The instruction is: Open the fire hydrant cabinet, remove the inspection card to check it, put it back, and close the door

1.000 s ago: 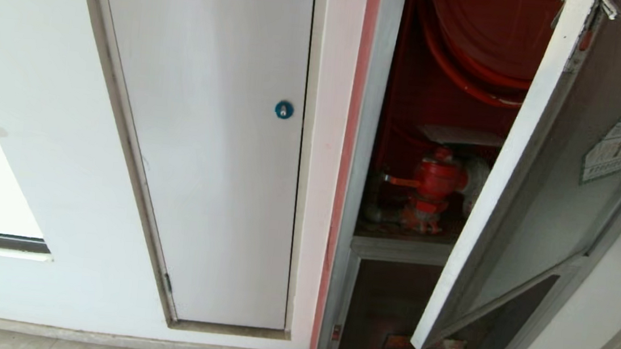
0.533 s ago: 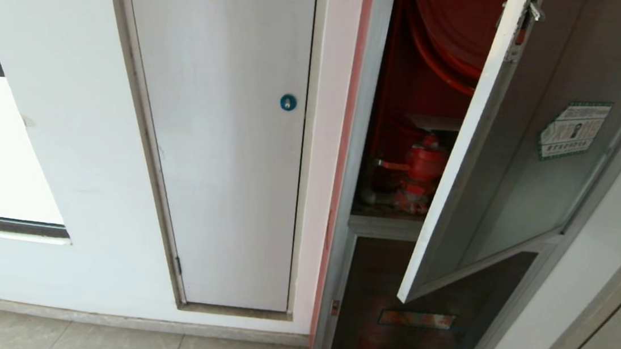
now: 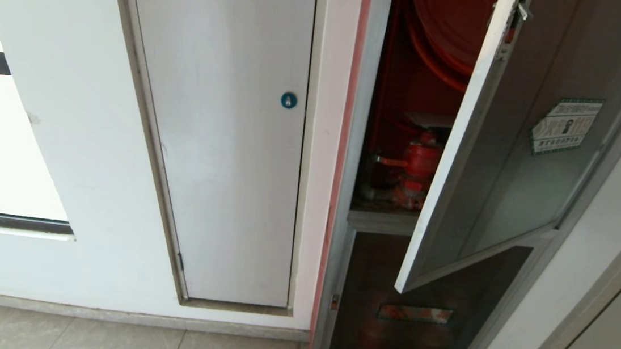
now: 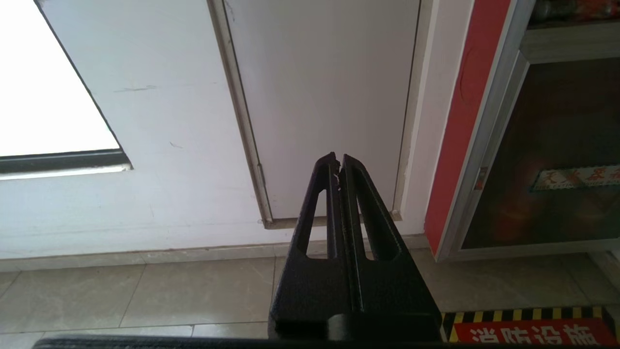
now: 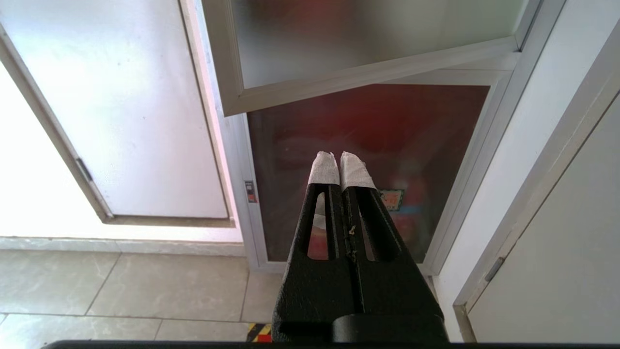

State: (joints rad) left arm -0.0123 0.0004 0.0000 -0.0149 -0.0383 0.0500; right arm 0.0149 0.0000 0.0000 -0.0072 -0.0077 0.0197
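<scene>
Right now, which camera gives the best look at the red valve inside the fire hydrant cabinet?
The head view: the red valve shows through the gap beside the half-open door, though the door's edge hides part of it. The left wrist view catches only the cabinet's lower pane and frame and a sliver of the valve's base, and the right wrist view only the door's bottom edge and lower pane.

The door: tinted glossy glass in brushed aluminium frame. The fire hydrant cabinet: red painted interior. Floor: smooth beige tile. Right gripper: matt black, white-taped tips.
</scene>
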